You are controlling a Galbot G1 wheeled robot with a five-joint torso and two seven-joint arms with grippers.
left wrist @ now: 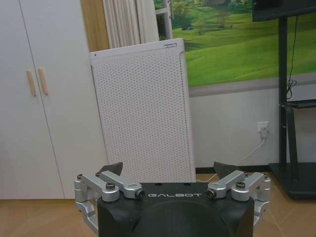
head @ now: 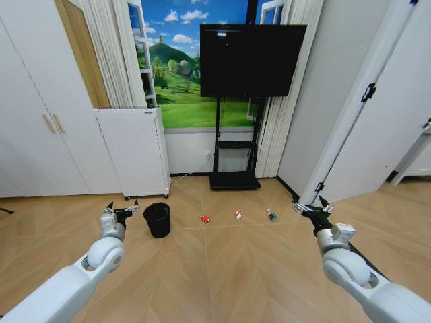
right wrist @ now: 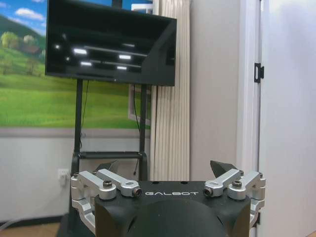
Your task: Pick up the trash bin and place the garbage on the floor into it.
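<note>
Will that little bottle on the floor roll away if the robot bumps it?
Probably. The clear plastic bottle looks round and lies on its side on smooth wood floor, so a nudge could roll it. It seems small and likely light, so it may skid too. Whether it is empty, I cannot tell.

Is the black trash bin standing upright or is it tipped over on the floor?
Upright. In the head view the trash bin stands on its base on the wooden floor, with its round open rim facing up.

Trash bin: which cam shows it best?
Head view. The trash bin stands whole on the floor there, close beside the left gripper, with the garbage lined up to its other side. The left wrist view looks over it at the white appliance; the right wrist view faces the TV.
</note>
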